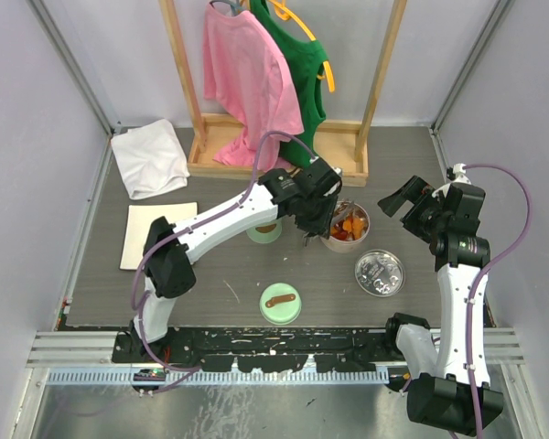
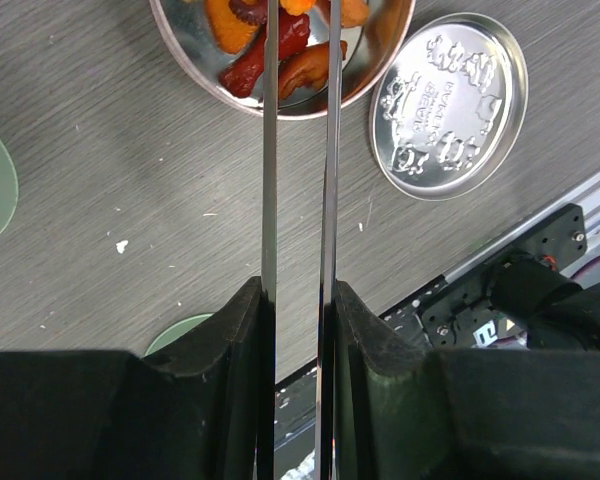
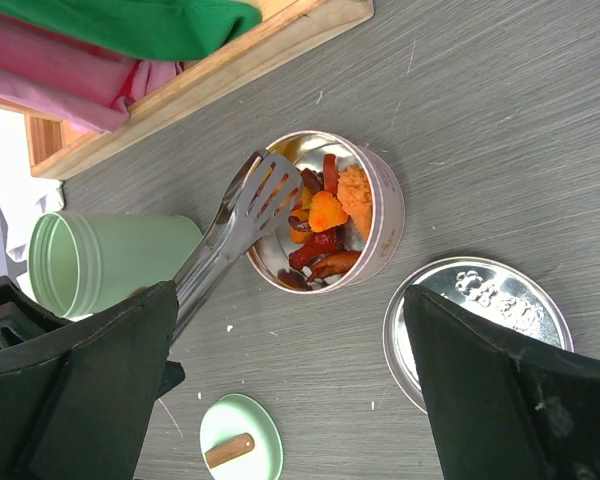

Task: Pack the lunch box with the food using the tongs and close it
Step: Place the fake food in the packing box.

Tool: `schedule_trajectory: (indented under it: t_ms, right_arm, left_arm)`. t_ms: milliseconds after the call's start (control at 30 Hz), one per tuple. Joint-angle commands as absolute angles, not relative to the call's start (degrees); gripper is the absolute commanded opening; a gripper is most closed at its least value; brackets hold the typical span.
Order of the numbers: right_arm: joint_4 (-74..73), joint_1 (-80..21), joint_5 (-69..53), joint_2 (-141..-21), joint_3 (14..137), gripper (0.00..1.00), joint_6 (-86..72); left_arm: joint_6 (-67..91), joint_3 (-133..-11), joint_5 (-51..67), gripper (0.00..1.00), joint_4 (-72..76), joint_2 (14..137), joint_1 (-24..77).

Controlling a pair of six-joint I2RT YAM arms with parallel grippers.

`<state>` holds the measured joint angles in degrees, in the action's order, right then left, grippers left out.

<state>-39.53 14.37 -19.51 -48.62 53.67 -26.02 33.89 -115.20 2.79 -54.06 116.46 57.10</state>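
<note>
Noted left gripper point(image 2: 298, 300) clamped on the tongs point(image 2: 271, 180), one pad on the outside of each arm, arms squeezed near parallel with a thin gap between. Traced the tongs straight out ahead of those jaws to a round metal tin point(image 3: 390, 215), slotted tips over its rim, among or just above the food point(image 3: 325, 215); contact with any piece not resolvable. Logged the food as orange, red and dark brown pieces heaped inside the tin, all ahead of the left jaws. Found an embossed metal lid point(image 2: 450, 105) lying flat on the table point(image 2: 100, 150), ahead and to the right of the left jaws, just beside the tin. Recorded right gripper point(image 3: 288, 300) spread wide, holding nothing, raised off the table. Seen between and beyond its fingers: the tin and the tongs' tips. Toward its left finger, a pale green container point(image 3: 130, 255), open. Nearer, a green lid point(image 3: 240, 450) with a wooden handle, apart from the container.
</note>
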Motion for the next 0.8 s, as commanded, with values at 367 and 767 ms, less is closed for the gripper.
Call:
schedule_trajectory:
  t_ms: [367,767]
  right_arm:
    - [-38.6,14.5,-18.8,-47.9,55.3,1.00,-25.2]
    - [-38.5,14.5,-19.2,-47.9,55.3,1.00,-25.5]
  left_arm:
    - [32.2,-116.5,0.1,0.39,-53.1,114.8,57.0]
    - [31.3,-109.0,-5.1,0.36,-49.9,98.2,56.9]
